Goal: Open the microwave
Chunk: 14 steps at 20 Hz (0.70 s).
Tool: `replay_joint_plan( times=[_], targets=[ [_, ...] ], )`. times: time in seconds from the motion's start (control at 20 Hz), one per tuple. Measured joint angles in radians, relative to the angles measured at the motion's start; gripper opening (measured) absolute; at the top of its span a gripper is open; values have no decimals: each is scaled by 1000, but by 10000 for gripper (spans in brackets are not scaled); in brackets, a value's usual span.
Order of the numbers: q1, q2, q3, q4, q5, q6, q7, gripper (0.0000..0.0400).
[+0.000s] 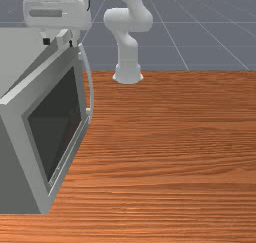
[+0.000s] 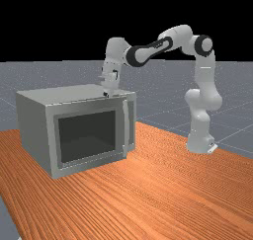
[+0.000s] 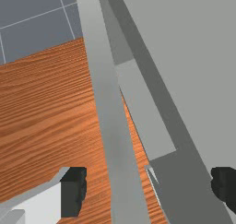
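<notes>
Toward nine o'clock in the front view sits the grey microwave (image 1: pixel 12 157), on the orange-brown wooden counter (image 1: pixel 175 162). Its door (image 1: pixel 26 147) is ajar: the wrist view shows a gap between door and body, with some counter visible through it. Small pale marks (image 1: pixel 55 174) along the door's lower trim are too tiny to read. The dark window (image 1: pixel 57 127) faces about four o'clock in the front view, and the curved vertical handle (image 1: pixel 91 87) stands at the door's three o'clock side. The hand (image 1: pixel 58 42), toward eleven o'clock, is spread wide, its two black-tipped fingers apart with the door's upper edge between them. In the far view the arm (image 2: pixel 180 35) rises from its base (image 2: pixel 199 142) at four o'clock, arches over toward ten o'clock, then bends down at the wrist.
</notes>
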Motion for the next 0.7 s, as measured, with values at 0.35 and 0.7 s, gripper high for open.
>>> replay_joint_plan(
  times=[0.35, 0.7],
  targets=[
    [1, -5, 152, -99, -4, 1, 50, 400],
    [-43, 19, 320, -74, -9, 13, 112, 400]
  ],
)
